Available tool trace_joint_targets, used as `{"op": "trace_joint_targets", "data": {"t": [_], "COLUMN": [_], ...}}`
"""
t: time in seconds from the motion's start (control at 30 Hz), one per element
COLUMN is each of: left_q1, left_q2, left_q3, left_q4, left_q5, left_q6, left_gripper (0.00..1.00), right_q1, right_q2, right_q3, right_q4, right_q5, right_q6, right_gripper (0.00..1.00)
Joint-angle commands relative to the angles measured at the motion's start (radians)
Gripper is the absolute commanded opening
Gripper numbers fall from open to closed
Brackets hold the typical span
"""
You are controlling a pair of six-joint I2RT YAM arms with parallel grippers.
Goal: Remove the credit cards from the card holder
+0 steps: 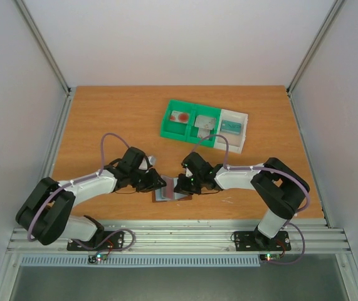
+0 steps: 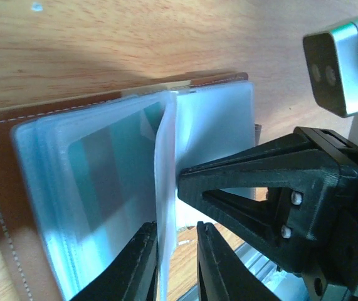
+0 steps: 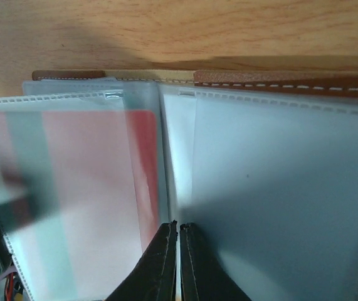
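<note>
The holder [image 1: 173, 194] lies open on the counter [image 1: 103, 125] close to its near edge, midway between the two arms, brown cover down and its pale translucent sleeves facing up. The left end effector [image 1: 158, 184] reaches it from the left and the right end effector [image 3: 179, 227] from the right, the two meeting over the middle of the holder. One sleeve [image 2: 166, 144] stands up on edge from the spine while the rest lie flat to either side. In the right wrist view the right end effector's fingers are pressed together on the lower edge of that sleeve, with only a thin pale sliver of plastic between them. In the left wrist view the left end effector's fingers stand slightly apart on either side of the same sleeve: the sleeve lies against one finger, and a gap of bare counter shows before the other, so it is not clamped. The tip of the right end effector touches the sleeve just above them. A teal card [image 2: 103, 182] shows through a flat sleeve in the left wrist view, and a red card [image 3: 97, 182] shows through a sleeve in the right wrist view; both sit fully inside their pockets. A green-and-white tray [image 1: 185, 139] sits well apart toward the far side of the counter, with flat items in its compartments.
</note>
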Motion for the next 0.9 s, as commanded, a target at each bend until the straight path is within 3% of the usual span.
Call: {"op": "trace_joint_targets", "data": {"t": [0.0,0.6,0.87], "left_q1": [-0.011,-0.026,-0.027], "left_q2": [0.021,0.066,0.099], "left_q3": [0.01,-0.018,-0.005], "left_q4": [0.094,0.307,0.305], "left_q5": [0.065,0.131,0.122], "left_q6": [-0.039,-0.172,-0.177], "left_gripper": [0.21,0.29,0.29], "right_q1": [0.011,0.012,0.012], "right_q2": [0.02,-0.004,-0.078], "right_q3": [0.001,-0.03,-0.087], "right_q4": [0.011,0.048,0.139], "right_q5": [0.01,0.027,0.054], "right_q6": [0.001,0.011,0.035], "right_gripper": [0.05,0.06,0.08]}}
